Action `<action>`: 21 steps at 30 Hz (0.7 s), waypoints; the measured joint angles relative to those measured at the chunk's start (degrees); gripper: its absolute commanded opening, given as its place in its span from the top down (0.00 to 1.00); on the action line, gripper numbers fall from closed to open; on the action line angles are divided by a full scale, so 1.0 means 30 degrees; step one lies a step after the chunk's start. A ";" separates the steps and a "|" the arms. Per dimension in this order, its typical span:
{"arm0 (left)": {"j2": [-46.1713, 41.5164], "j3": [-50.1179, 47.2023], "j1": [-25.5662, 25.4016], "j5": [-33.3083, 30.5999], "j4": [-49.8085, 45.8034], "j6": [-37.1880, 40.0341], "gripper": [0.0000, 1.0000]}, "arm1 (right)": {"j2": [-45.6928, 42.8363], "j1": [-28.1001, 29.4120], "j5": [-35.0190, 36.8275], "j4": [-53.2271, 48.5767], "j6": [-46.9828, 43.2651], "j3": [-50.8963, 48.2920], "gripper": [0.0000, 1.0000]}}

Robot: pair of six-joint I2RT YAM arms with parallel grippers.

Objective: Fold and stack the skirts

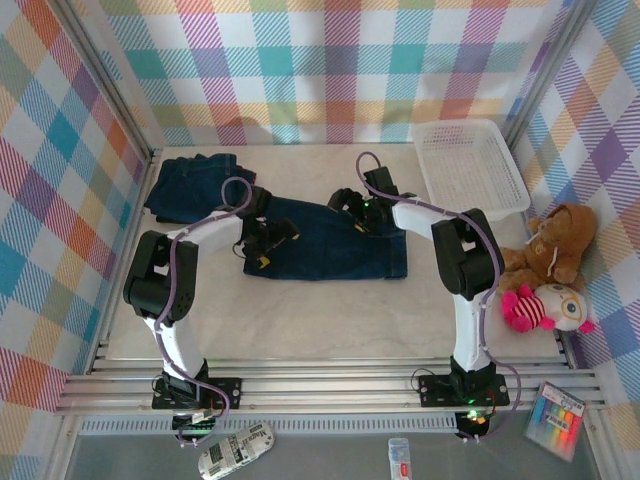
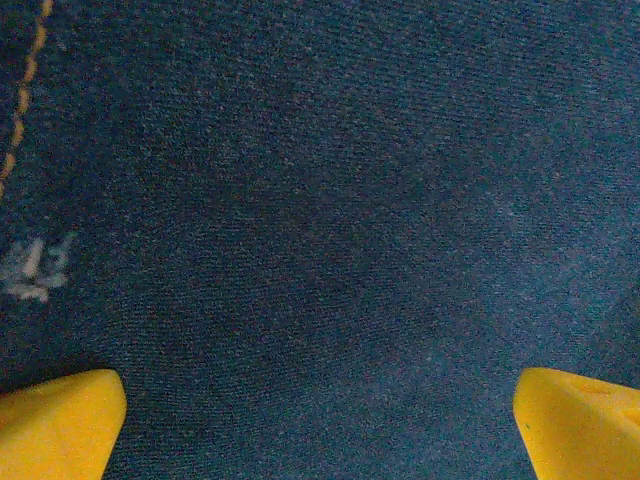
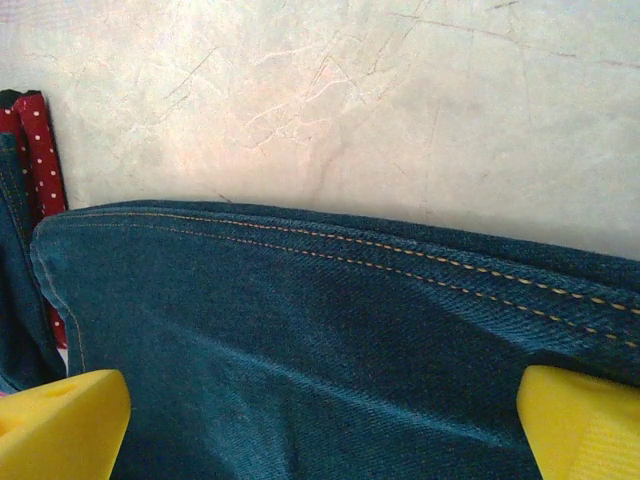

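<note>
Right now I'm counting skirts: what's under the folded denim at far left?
From above the folded denim hides what's beneath. The right wrist view shows a red dotted edge beside denim layers; the rest is covered.

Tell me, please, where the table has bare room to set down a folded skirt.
Bare: the wide near table strip between denim skirt and arm bases, and the far strip between pile and basket. Crowded: the middle, under the left gripper and right gripper.

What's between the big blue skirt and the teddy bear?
In the top view, the right arm stands between the denim skirt and the teddy bear.
</note>
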 measured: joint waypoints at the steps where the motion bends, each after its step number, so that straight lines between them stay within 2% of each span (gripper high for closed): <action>1: -0.0073 0.0117 0.0015 0.0109 -0.0233 0.0255 0.00 | 0.0000 0.0000 0.0007 -0.0073 -0.0066 0.0007 0.01; 4: -0.0219 0.0780 0.0029 0.0168 -0.1311 0.1005 0.00 | 0.0000 0.0000 0.0066 -0.0189 -0.0131 0.0007 0.01; 8: -0.0430 0.1020 0.0226 -0.1122 -0.2033 0.1326 0.00 | 0.0000 0.0000 0.0066 -0.0189 -0.0117 0.0007 0.01; 13: -0.0430 -0.0736 0.0357 -0.2047 -0.1253 0.0969 0.00 | -0.0007 0.0000 -0.0007 -0.0226 -0.0058 0.0000 0.01; 21: -0.0678 -0.0794 0.0306 -0.2178 -0.1013 0.0437 0.00 | -0.0699 0.0000 0.0342 -0.0328 -0.0015 -0.0138 0.01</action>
